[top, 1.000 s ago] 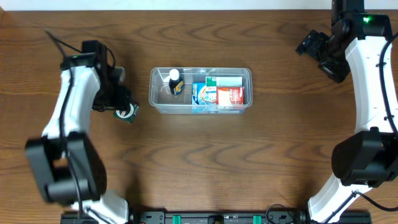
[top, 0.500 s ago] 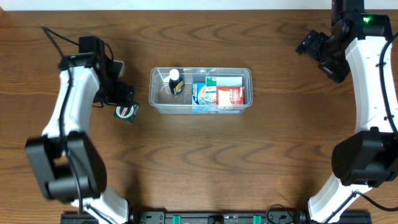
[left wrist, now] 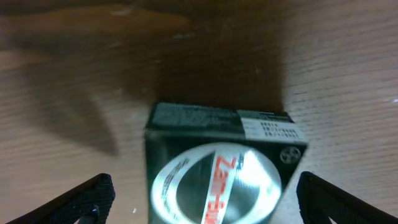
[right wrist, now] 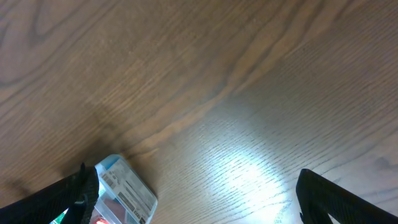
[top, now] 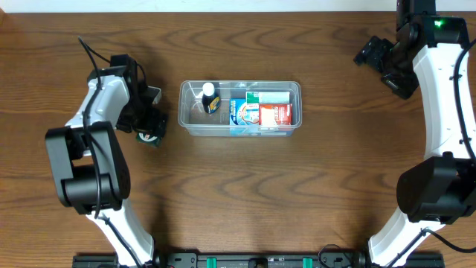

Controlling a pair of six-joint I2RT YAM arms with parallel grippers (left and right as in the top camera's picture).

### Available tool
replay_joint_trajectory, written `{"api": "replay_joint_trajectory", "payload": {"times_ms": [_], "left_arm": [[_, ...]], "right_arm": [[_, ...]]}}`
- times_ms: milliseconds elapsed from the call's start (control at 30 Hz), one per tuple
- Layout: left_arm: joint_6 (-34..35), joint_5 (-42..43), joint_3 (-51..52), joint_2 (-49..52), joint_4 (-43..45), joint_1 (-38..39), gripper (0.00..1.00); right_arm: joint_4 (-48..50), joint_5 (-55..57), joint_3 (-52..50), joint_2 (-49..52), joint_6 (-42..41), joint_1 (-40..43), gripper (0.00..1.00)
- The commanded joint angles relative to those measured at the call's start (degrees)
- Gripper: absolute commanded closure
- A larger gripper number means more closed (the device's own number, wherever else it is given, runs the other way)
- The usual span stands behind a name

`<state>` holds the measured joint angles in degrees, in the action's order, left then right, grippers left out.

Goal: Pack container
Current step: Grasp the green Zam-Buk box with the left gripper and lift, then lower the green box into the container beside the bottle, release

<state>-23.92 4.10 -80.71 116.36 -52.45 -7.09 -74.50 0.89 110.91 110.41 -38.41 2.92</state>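
Observation:
The clear container [top: 184,119] stands mid-table and holds a small white-capped bottle [top: 210,98], a blue box [top: 239,112], a teal box [top: 268,97] and a red-and-white box [top: 276,114]. A small dark box with a silver round label [top: 152,135] lies on the table left of the container. My left gripper [top: 148,121] hovers right over it. In the left wrist view this dark box [left wrist: 214,140] sits between the spread fingers of the left gripper [left wrist: 205,208], untouched. My right gripper [top: 377,57] is open and empty at the far right.
The table is dark wood. In the right wrist view the right gripper [right wrist: 199,202] hangs over bare wood, with a corner of the container's boxes [right wrist: 127,190] at the lower left. The right arm [top: 446,97] runs along the right edge.
The left arm has swung and reoriented above the dark box, with the gripper staying close over it. The box, the container and the right arm have not moved.

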Motion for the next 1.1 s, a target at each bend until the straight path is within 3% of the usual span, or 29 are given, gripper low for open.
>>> {"api": "replay_joint_trajectory", "payload": {"times_ms": [0, 67, 200, 367, 633, 733, 900, 1067], "left_arm": [[-2.0, 0.1, 0.4, 2.4, -0.3, -0.4, 0.07], [-2.0, -0.1, 0.4, 3.1, -0.2, -0.4, 0.14], [-0.7, -1.2, 0.3, 2.8, -0.1, -0.5, 0.42], [7.0, -3.8, -1.2, 0.7, -1.4, -0.6, 0.55], [24.1, -3.7, -3.7, -12.4, -7.3, -0.2, 0.58], [33.4, -2.8, -3.7, -20.1, -9.8, 1.3, 0.65], [43.5, -2.8, -3.7, -29.6, -8.7, 8.1, 0.67], [51.3, -2.8, -3.6, -29.9, -4.6, 16.8, 0.67]], "right_arm": [[-0.1, 0.2, 0.4, -0.7, -0.7, 0.1, 0.01], [-0.1, 0.2, 0.4, -0.7, -0.7, 0.1, 0.01], [-0.1, 0.2, 0.4, -0.7, -0.7, 0.1, 0.01], [-0.1, 0.2, 0.4, -0.7, -0.7, 0.1, 0.01], [-0.1, 0.2, 0.4, -0.7, -0.7, 0.1, 0.01], [-0.1, 0.2, 0.4, -0.7, -0.7, 0.1, 0.02], [-0.1, 0.2, 0.4, -0.7, -0.7, 0.1, 0.01], [-0.1, 0.2, 0.4, -0.7, -0.7, 0.1, 0.01]]}}
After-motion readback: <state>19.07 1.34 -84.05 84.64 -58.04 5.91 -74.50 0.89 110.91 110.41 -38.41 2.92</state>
